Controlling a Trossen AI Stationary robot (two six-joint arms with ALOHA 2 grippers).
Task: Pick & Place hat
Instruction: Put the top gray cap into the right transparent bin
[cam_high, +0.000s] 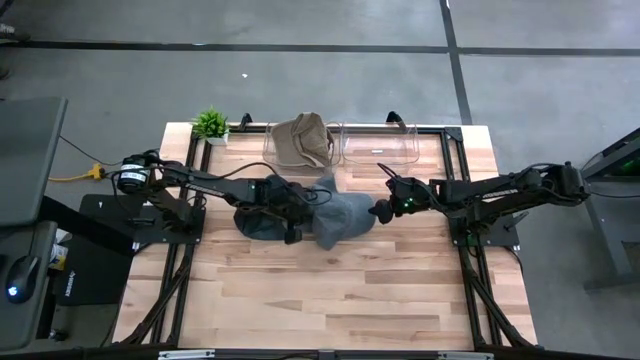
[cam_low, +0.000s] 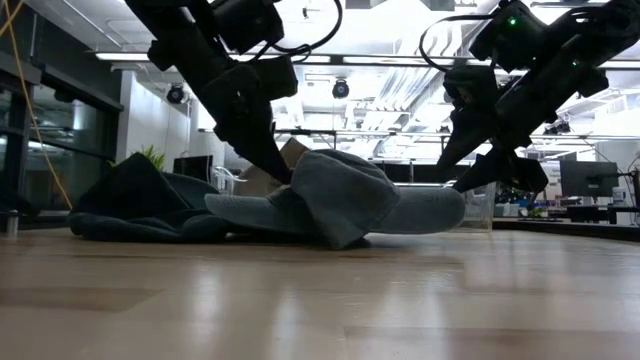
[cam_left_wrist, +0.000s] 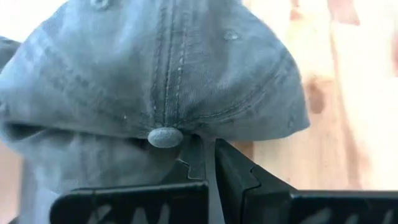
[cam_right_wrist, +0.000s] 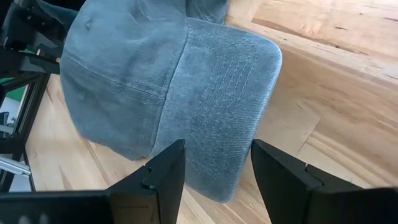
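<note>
A grey-blue hat (cam_high: 342, 216) lies mid-table, its crown partly resting on a heap of darker hats (cam_high: 258, 220) and its brim (cam_right_wrist: 217, 93) pointing toward the table's right. My left gripper (cam_left_wrist: 208, 149) is shut at the crown, beside the top button (cam_left_wrist: 165, 137). My right gripper (cam_right_wrist: 217, 146) stands open just over the brim's free end, one finger on each side; no touch shows. A tan hat (cam_high: 300, 140) sits in a clear bin at the far edge. My left gripper has its shut fingers (cam_left_wrist: 198, 157) at the hat's crown, right beside the top button, where a fold of cloth (cam_left_wrist: 186, 127) covers their tips. They slant down from the table's left. The hat lies on the table and the darker hats.
A second clear bin (cam_high: 382, 146) stands beside the one with the tan hat. A small potted plant (cam_high: 210, 124) is at the far left corner. Bare wood (cam_high: 330, 290) stretches across the near half of the table.
</note>
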